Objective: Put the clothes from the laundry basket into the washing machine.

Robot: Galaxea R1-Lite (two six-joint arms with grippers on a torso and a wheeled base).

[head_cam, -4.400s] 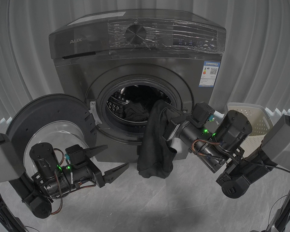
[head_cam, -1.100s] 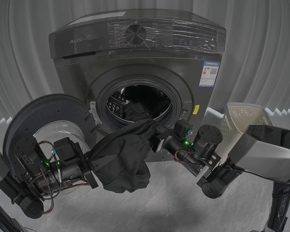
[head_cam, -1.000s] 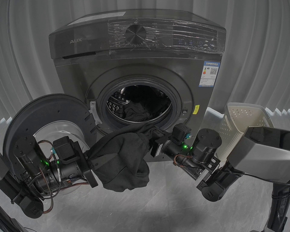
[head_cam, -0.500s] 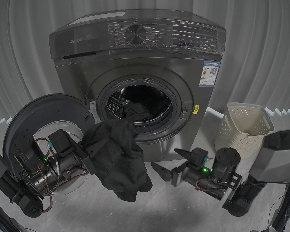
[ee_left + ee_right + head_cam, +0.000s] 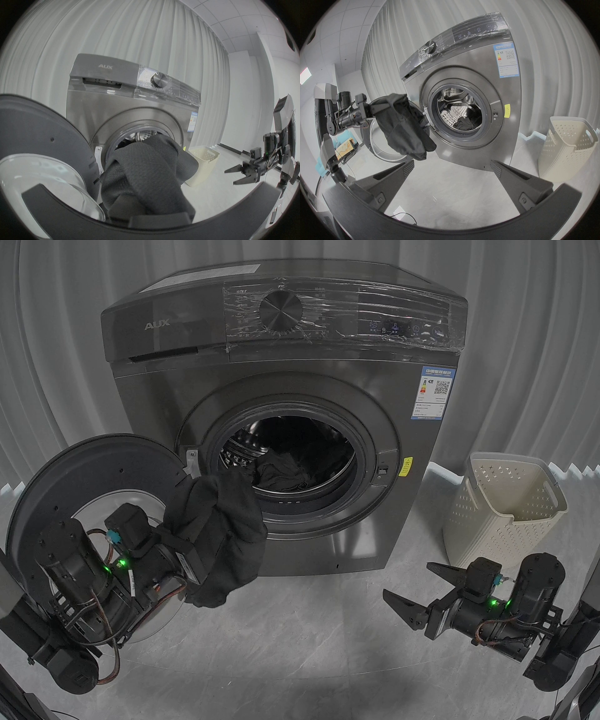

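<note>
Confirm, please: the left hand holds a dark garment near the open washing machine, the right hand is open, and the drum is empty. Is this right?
Wrong on the drum: the head view shows dark clothes inside it. The left hand holds the dark garment; the right hand is open.

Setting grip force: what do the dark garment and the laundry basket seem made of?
The dark garment looks like soft matte fabric, probably knit: it drapes in folds. The laundry basket is likely rigid cream plastic, smooth, with rows of holes.
</note>
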